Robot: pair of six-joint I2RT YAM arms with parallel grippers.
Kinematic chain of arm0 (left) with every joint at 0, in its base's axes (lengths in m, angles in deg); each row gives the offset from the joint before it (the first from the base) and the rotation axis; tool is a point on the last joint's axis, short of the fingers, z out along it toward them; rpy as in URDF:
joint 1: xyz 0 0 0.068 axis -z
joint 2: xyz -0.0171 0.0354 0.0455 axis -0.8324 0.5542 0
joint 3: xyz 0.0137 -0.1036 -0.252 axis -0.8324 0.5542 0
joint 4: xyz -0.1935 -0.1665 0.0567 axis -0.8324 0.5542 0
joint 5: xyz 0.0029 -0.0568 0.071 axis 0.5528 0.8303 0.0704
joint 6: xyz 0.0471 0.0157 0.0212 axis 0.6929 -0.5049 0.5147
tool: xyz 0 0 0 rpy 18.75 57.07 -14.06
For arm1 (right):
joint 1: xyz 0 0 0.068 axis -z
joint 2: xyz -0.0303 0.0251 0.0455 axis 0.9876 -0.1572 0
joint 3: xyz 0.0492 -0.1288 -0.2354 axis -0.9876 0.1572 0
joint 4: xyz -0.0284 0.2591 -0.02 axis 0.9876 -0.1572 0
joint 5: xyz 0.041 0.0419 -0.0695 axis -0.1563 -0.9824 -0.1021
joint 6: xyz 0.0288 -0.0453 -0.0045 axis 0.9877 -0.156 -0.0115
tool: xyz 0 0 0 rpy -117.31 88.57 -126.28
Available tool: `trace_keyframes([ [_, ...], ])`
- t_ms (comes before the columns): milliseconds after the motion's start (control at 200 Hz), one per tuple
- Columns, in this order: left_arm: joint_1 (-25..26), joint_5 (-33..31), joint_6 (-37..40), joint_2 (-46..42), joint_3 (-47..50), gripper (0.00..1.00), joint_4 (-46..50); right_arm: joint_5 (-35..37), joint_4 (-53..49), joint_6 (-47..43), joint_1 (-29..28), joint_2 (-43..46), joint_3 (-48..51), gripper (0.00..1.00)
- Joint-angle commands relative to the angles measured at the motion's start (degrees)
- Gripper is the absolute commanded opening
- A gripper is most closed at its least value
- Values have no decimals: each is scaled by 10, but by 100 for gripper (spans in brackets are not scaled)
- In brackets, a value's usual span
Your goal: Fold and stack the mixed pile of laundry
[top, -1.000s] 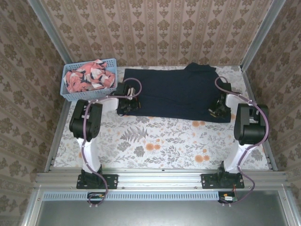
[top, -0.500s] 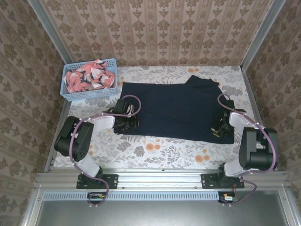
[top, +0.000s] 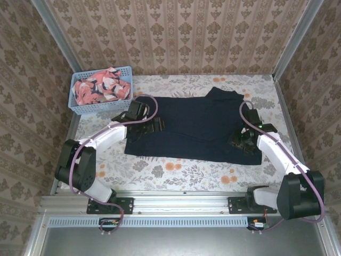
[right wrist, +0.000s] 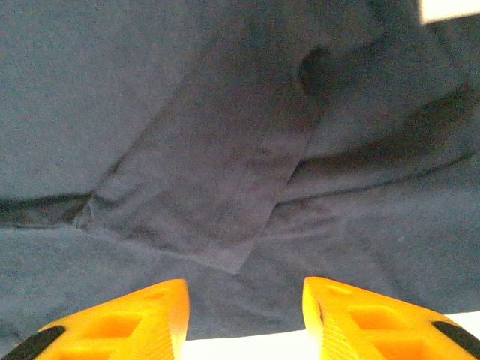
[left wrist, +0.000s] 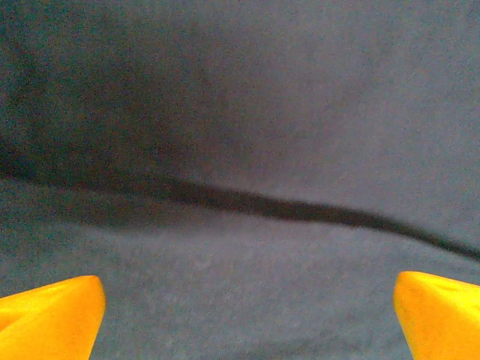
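Now left end effector (left wrist: 247,283) and right end effector (right wrist: 245,285) gape empty over navy garment (top: 197,125), basket (top: 101,109) beyond.

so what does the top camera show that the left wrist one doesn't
Top view: the blue basket holding the pink printed garment at the far left corner, the flowered table, and the whole outline of the navy garment spread out. Left wrist view: a dark crease running across the cloth, and orange fingertips, the jaws standing wide apart with nothing between them. Both: the navy garment.
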Motion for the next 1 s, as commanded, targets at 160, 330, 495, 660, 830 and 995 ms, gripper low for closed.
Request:
trace_keyframes([
  [160, -7, 6, -12, 24, -25, 100, -46, -17, 49, 83, -53, -19, 50, 52],
  [330, -7, 11, -14, 19, -9, 100, -52, -24, 94, 101, -69, -53, 61, 52],
  [495, -27, 12, -19, 3, 10, 100, -56, -13, 112, 106, -71, -74, 61, 51],
  [660, -34, 12, -20, -11, 19, 100, -58, 1, 136, 109, -70, -82, 63, 39],
  [830, -37, 12, -19, -18, 23, 100, -55, 7, 147, 110, -71, -84, 60, 8],
  [995, -38, 13, -21, -18, 26, 100, -56, 15, 125, 98, -70, -76, 46, 0],
])
